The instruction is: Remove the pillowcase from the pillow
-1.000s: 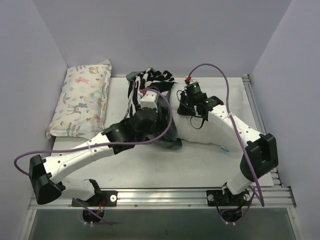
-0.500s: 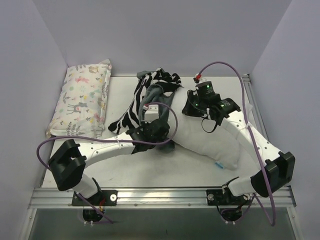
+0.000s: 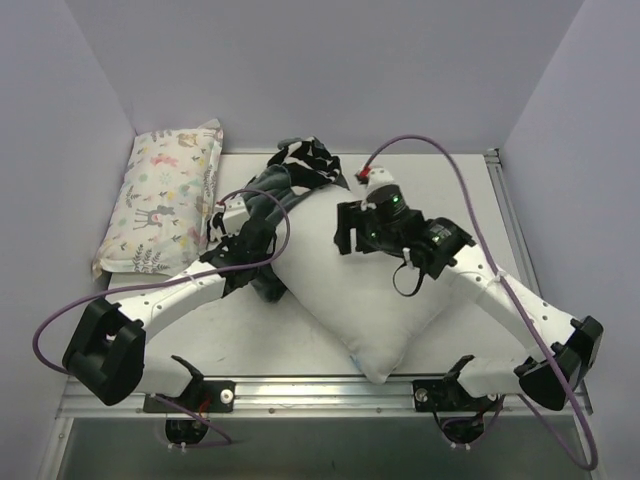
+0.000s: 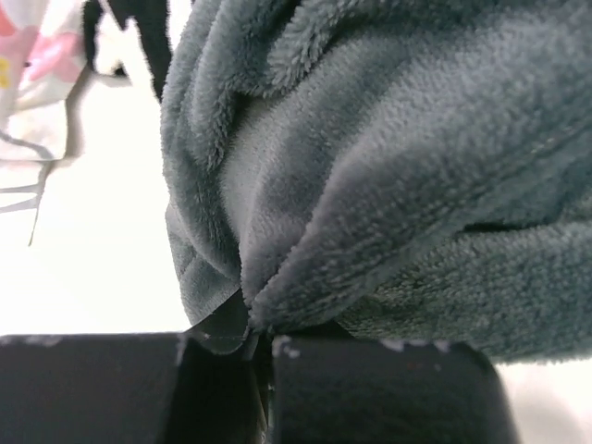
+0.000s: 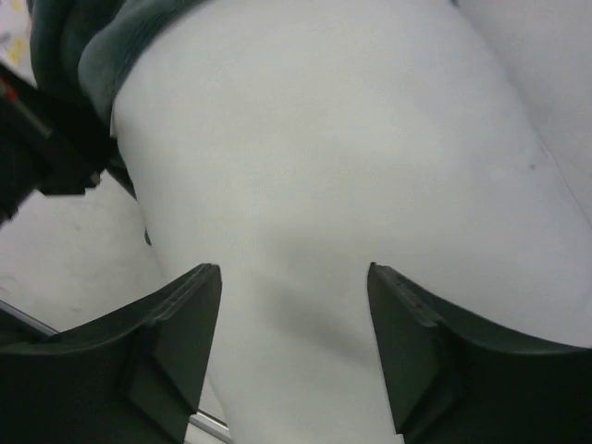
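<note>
Desk (image 3: pixel 470 200): flat white top, biggest thing in view. Pillow (image 3: pixel 370 300) lies mid-desk, turned like a diamond w/ one corner toward the near edge. It's plain white, smooth woven cloth, plump & rounded, nearly all bare. Printed pillow (image 3: pixel 165 200) sits well apart at far left against the wall, pastel animals, not part of the job.

Pillowcase (image 3: pixel 275 190) is bunched at the pillow's far-left corner. Outside is dark grey-green plush, thick nap, soft fat folds; the black-&-white striped inner side (image 3: pixel 305 158) is turned out at the far end. Can't tell if any of it's hooked over that corner.

Step, as I read it: last pull, cover almost off.

Left jaws are closed tight on a fold of the plush right at the tips, wrist view full of fabric. Right jaws stand apart over the bare white pillow, nothing pinched; contact unclear.

Next move prob needs the left to drag the cover away to the left/far side while the right pins the pillow down, since plush is floppy & may snag on the corner.
</note>
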